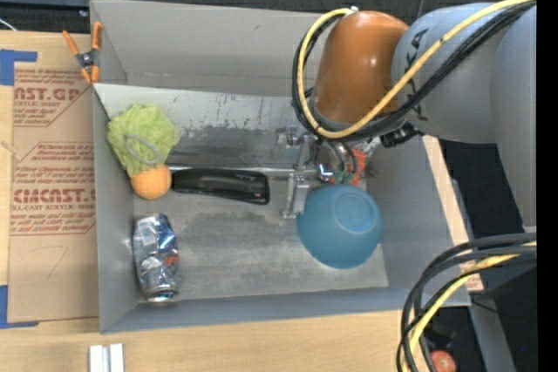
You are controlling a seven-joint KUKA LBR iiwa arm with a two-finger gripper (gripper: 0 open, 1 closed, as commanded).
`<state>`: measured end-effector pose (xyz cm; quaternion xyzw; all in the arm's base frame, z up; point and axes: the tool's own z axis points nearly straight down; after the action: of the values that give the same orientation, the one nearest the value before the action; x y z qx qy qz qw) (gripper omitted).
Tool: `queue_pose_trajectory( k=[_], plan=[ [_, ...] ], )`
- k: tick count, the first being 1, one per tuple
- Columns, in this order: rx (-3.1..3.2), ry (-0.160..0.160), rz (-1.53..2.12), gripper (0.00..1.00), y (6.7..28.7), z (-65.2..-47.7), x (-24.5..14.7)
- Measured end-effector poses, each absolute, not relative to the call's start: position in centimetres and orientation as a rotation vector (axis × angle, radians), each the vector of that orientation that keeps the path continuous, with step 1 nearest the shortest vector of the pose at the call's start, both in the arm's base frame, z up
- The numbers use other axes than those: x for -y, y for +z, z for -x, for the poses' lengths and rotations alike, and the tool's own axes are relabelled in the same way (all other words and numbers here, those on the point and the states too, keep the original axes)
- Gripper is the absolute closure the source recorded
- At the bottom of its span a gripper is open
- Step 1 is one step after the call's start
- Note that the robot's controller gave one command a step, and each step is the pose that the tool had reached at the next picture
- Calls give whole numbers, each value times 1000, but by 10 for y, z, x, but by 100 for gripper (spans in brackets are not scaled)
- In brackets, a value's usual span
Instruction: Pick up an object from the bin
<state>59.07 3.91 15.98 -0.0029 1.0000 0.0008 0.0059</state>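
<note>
My gripper (296, 186) hangs low in the middle of the bin, under the arm's orange cover. Its tip sits between the right end of a long black tool (218, 185) lying flat and the left rim of a blue bowl (340, 226) that lies mouth down. It is close to both, and whether it touches either is hidden. I see nothing held in it.
A green knitted scrubber (141, 138) lies at the bin's left with a small orange ball (152, 183) just below it, touching the black tool's left end. A crushed silver can (156, 257) lies in the front left corner. The arm covers the bin's right side.
</note>
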Motion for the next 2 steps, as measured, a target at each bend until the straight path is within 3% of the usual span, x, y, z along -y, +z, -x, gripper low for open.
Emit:
queue_pose_trajectory(
  k=[1, 2],
  plan=[
    [-3148, 0, -115, 0, 99, -577, -31],
    [-3117, 8, -197, 0, 70, -589, -94]
  ],
)
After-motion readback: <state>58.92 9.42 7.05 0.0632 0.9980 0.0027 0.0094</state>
